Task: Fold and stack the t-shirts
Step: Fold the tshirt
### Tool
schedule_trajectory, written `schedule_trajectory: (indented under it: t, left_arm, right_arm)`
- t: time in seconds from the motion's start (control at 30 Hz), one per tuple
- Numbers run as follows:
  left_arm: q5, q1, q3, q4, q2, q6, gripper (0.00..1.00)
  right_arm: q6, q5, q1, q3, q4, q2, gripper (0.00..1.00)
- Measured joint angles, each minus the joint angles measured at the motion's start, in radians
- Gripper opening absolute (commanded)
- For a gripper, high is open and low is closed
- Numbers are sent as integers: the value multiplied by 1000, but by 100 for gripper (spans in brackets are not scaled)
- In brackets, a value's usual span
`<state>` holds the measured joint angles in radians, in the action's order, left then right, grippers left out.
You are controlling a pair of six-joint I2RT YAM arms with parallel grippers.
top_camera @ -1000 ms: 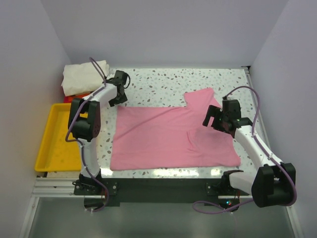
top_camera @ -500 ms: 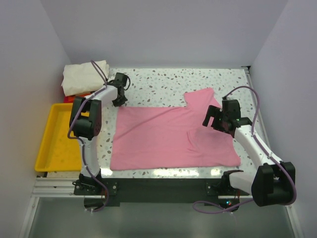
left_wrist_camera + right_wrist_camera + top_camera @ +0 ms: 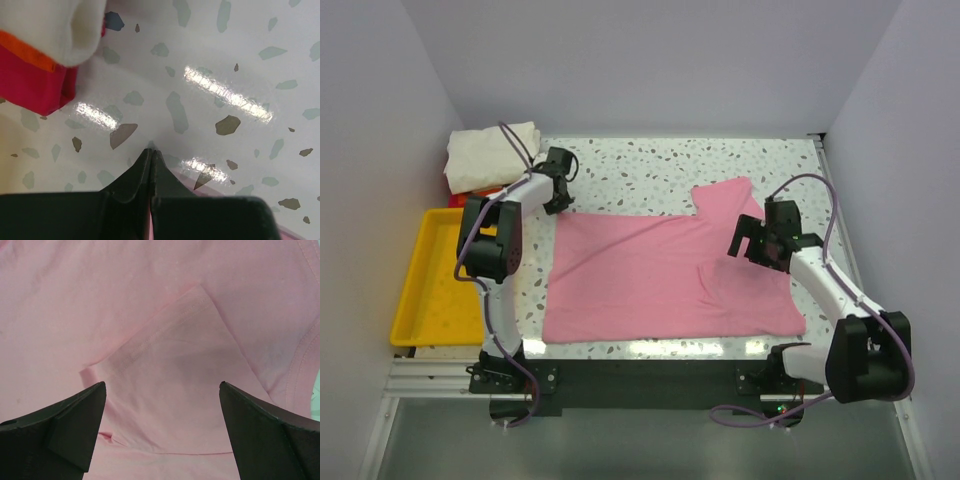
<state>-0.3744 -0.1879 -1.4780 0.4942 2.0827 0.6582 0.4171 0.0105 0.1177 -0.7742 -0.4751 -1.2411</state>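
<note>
- My left fingers [image 3: 142, 172] are pressed closed at the far left corner of the pink t-shirt [image 3: 650, 275]; I cannot tell whether cloth is pinched.
- My right fingers [image 3: 75, 415] gape wide over its folded-in right sleeve.
- It lies spread flat on the table [image 3: 650, 165]. I judge it light, limp and prone to dragging, so I'd pinch corners or hems.
- Count: one pink t-shirt, and a far-left stack of three: cream shirt [image 3: 490, 152], orange shirt [image 3: 25, 50], red shirt [image 3: 30, 85]. One yellow tray [image 3: 420, 300].

Bright, even overhead light; glare streaks on glossy table [image 3: 165, 75]; wrist views slightly soft.
</note>
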Motion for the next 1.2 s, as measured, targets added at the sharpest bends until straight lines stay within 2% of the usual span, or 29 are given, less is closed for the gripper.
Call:
schedule_trajectory:
  t: [0.23,0.4,0.6,0.77,1.0,1.2]
  left_arm:
    - [0,0,-14,0,0,-14,0]
    - [3,0,-41,-4,3,-19,0]
    - [5,0,-41,-9,3,-28,0]
    - [11,1,-40,-13,3,-33,0]
    - [23,2,-35,-22,3,-35,0]
    - [23,3,-32,-25,3,-40,0]
  right_arm:
    - [-3,24,0,-32,20,-47,99]
    - [-2,68,0,-133,59,-152,99]
    - [1,150,0,-396,89,-399,98]
    - [-39,191,-1,-734,76,-679,95]
    - [-126,217,-1,-1106,42,-1001,81]
    - [-160,210,-1,-1260,-23,-1149,72]
